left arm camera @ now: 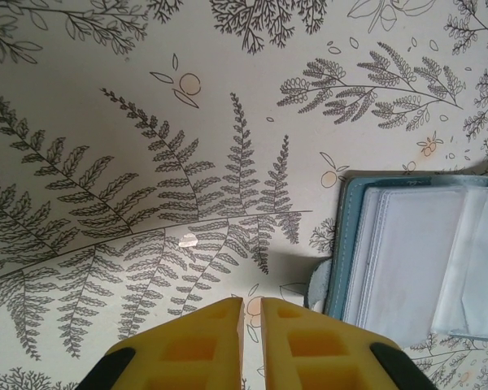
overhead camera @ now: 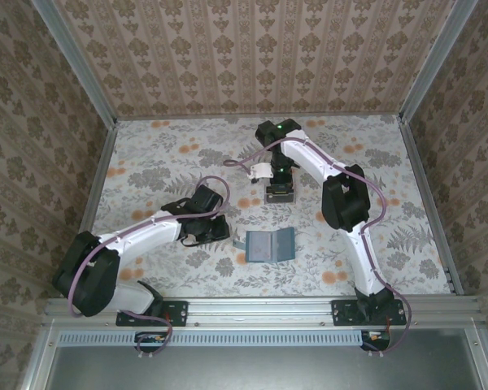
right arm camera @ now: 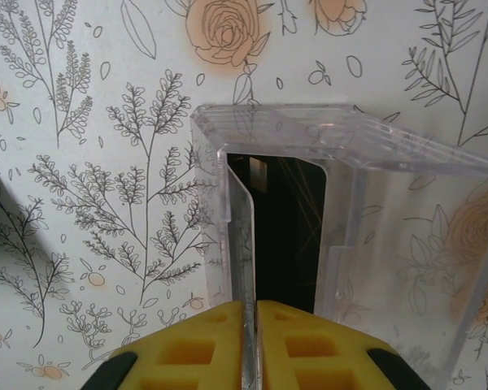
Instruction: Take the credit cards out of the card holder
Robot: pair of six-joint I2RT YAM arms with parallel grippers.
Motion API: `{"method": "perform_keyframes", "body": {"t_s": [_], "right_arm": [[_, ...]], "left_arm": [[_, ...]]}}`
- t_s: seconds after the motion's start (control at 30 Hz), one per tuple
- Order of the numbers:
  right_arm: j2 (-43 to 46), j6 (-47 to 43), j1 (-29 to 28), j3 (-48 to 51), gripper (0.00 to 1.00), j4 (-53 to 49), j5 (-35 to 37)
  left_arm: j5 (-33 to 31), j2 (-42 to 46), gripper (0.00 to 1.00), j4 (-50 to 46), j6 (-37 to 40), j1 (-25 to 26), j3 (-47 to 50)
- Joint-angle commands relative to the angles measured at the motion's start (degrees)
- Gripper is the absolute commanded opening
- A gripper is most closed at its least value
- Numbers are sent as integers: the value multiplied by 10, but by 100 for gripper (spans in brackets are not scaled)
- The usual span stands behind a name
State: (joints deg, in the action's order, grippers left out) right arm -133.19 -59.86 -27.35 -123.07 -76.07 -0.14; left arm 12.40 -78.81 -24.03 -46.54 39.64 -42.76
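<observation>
Hovering at the far middle, the right gripper [right arm camera: 250,309] pinches a pale credit card [right arm camera: 241,244] edge-up in the clear tray [right arm camera: 407,154], and the card may tip over the wall on release, while the closed, empty left gripper [left arm camera: 251,305] sits just left of the open card holder [left arm camera: 415,260] at mid-table.

High overhead view and close left wrist view share the card holder [overhead camera: 270,244].

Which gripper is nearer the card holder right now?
Left. The left gripper sits close beside the open card holder, on its left. The right gripper is farther back on the table, at the clear tray.
</observation>
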Motion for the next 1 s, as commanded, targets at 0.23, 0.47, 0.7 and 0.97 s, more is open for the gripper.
{"method": "perform_keyframes", "body": {"t_s": [0.23,0.47,0.7,0.97], "right_arm": [[33,16,4,-10,16,39,36],[81,57,5,49,18,87,17],[146,173,4,157,20,183,-7],[251,405,4,317,20,316,-21]], "left_arm": [[10,-7,15,-9,-7,-2,-8],[11,-7,15,2,-13,5,-14],[11,-28,15,6,-13,26,-34],[14,-57,15,16,-12,41,-55]]}}
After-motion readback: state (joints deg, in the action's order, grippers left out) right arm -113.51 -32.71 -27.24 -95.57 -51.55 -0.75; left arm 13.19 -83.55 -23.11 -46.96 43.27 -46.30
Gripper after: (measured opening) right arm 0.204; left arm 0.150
